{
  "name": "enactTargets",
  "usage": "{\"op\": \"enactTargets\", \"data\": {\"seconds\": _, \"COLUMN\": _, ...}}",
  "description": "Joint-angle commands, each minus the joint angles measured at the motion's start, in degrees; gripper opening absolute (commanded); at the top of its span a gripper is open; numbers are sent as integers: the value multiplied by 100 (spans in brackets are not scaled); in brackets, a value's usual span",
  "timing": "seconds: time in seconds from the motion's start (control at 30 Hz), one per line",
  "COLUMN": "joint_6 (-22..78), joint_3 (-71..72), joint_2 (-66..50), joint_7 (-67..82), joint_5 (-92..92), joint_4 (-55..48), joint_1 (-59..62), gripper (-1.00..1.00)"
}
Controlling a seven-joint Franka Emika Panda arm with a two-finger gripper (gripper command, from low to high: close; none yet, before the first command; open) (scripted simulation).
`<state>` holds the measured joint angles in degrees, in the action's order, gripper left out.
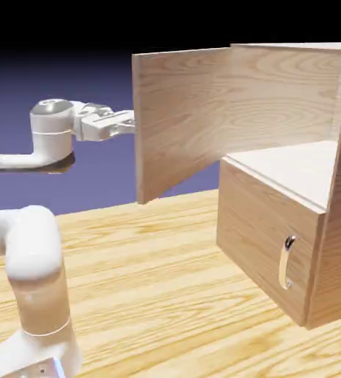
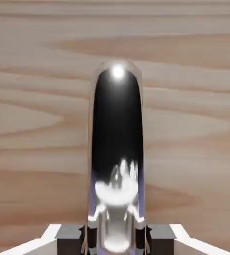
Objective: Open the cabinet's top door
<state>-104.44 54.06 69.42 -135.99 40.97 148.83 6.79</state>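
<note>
We see the cabinet [image 1: 265,236] at the exterior view's right on the tabletop [image 1: 136,273], with its top door [image 1: 181,118] swung wide toward the exterior view's left, so the upper compartment shows. The drawer-like lower panel [image 1: 255,221] is closed, its own small handle [image 1: 284,262] untouched. Our jaws [image 2: 116,244] are closed on the long curved handle [image 2: 117,119]: in the hand view it runs up from between the fingertips, one on each side. We judge that grip sensible, since pinching the bar from both sides lets the hand pull without slipping off sideways. The arm [image 1: 53,133] reaches the door from its outer face, presumably because the handle sits there. We think the task is all but done; what remains is perhaps a little more swing, then a gentle release, as a sideways tug while letting go could drag the door back.
</note>
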Motion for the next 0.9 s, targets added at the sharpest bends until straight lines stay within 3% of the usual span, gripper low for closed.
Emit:
{"op": "enactTargets", "data": {"seconds": 0.0, "joint_6": 256, "joint_3": 183, "joint_2": -47, "joint_7": 16, "joint_5": -140, "joint_4": -202, "joint_1": 113, "gripper": -100}}
{"op": "enactTargets", "data": {"seconds": 0.37, "joint_6": 2475, "joint_3": 1704, "joint_2": -249, "joint_7": 263, "joint_5": -1122, "joint_4": -2486, "joint_1": 1760, "gripper": -100}}
{"op": "enactTargets", "data": {"seconds": 0.87, "joint_6": 4761, "joint_3": 2776, "joint_2": 105, "joint_7": 911, "joint_5": -1644, "joint_4": -5598, "joint_1": 4168, "gripper": -100}}
